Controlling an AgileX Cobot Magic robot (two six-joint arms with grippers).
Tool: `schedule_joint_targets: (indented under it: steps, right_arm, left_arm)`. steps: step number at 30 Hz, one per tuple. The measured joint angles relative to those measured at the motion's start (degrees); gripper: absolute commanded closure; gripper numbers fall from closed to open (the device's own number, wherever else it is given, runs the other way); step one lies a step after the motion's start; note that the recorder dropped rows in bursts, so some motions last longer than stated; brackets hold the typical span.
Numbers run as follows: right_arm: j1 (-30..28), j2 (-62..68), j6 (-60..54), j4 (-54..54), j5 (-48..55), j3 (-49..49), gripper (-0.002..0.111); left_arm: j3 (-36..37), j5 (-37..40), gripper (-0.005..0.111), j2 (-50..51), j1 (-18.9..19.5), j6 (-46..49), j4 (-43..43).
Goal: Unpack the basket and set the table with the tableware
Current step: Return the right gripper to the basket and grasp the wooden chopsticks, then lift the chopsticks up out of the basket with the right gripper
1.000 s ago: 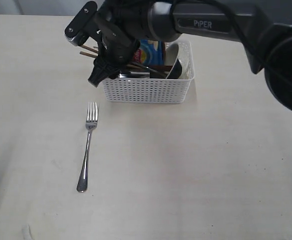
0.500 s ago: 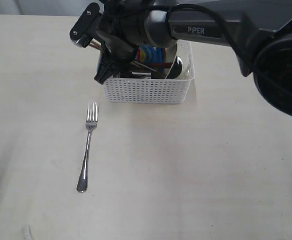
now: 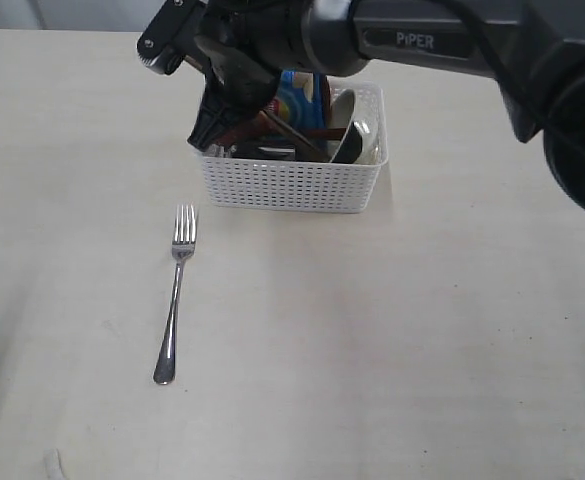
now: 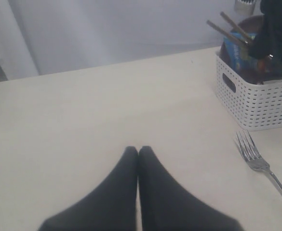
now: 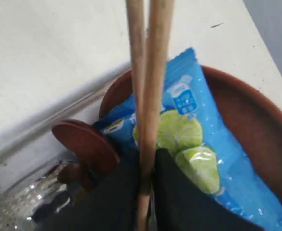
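Spanning every view, the table (image 3: 422,350) is a pale cream tabletop. The right arm (image 3: 422,40) reaches from the right across its far edge, and the right gripper (image 5: 145,168) hangs over the basket's left end, its two dark fingers pinched tight on the chopsticks (image 5: 150,72). The basket (image 3: 292,185), white with lattice sides, stands near the far edge of the tabletop, about midway along it. Inside it, the reddish-brown plate (image 5: 256,110) leans on edge with the blue chip bag (image 5: 198,125) lying against it. The white bowl (image 3: 368,128) sits tilted at the basket's right end. The chopsticks run side by side, slanting up and out over the basket's left rim. The left gripper (image 4: 138,151) is high over bare tabletop, well to the left of the basket, fingertips pressed together and holding nothing. The fork (image 3: 175,290) lies flat on the tabletop in front of the basket's left corner, apart from it, tines towards the basket. The dark red spoon (image 5: 85,144) rests in the basket just beside the gripped chopsticks.
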Motion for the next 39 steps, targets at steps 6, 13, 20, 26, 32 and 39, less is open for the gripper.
schedule_joint_targets:
  steps: [6, 13, 20, 26, 32, 39]
  right_arm:
    - [0.0, -2.4, 1.0, 1.2, 0.0, 0.0, 0.109]
    - [0.2, -5.1, 1.1, 1.3, 0.0, 0.0, 0.109]
    - [0.2, -8.3, 1.1, 1.3, 0.0, 0.0, 0.109]
    - [0.2, -11.8, 1.1, 1.3, 0.1, 0.0, 0.109]
    - [0.2, -16.1, 1.0, 1.6, 1.8, 0.0, 0.109]
    - [0.3, -20.3, -0.8, 1.6, 9.4, 0.0, 0.109]
  left_arm:
    - [0.0, 0.0, 0.107, 0.0, 0.0, 0.0, 0.0]
    - [0.0, 0.0, 0.107, 0.0, 0.0, 0.0, 0.0]
    - [0.0, 0.0, 0.107, 0.0, 0.0, 0.0, 0.0]
    - [0.0, 0.0, 0.107, 0.0, 0.0, 0.0, 0.0]
    - [0.0, 0.0, 0.107, 0.0, 0.0, 0.0, 0.0]
    - [0.0, 0.0, 0.107, 0.0, 0.0, 0.0, 0.0]
